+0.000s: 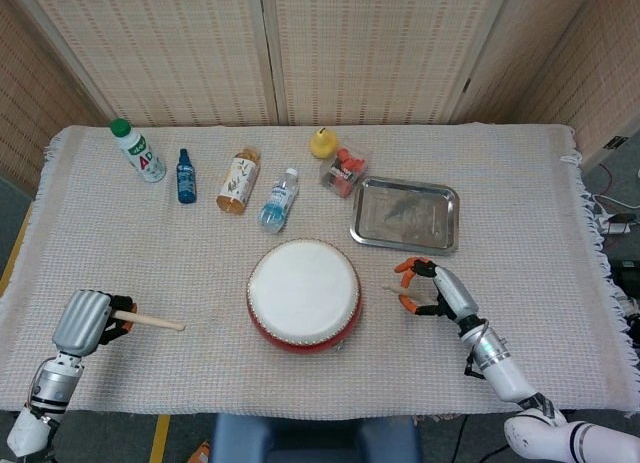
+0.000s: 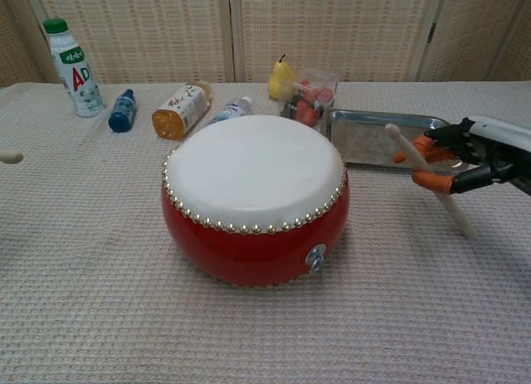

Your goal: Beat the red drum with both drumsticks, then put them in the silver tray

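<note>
Both drumsticks are gripped, the left hand (image 1: 88, 321) holding one (image 1: 152, 321) and the right hand (image 2: 469, 157) pinching the other (image 2: 427, 178), so drumming the red drum (image 1: 303, 293) between them and loading the silver tray (image 1: 405, 215) beyond the right hand remain.

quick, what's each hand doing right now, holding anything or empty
Left hand: grips a drumstick, tip pointing toward the red drum.
Right hand: holds the other drumstick, lifted off the table beside the drum.
</note>
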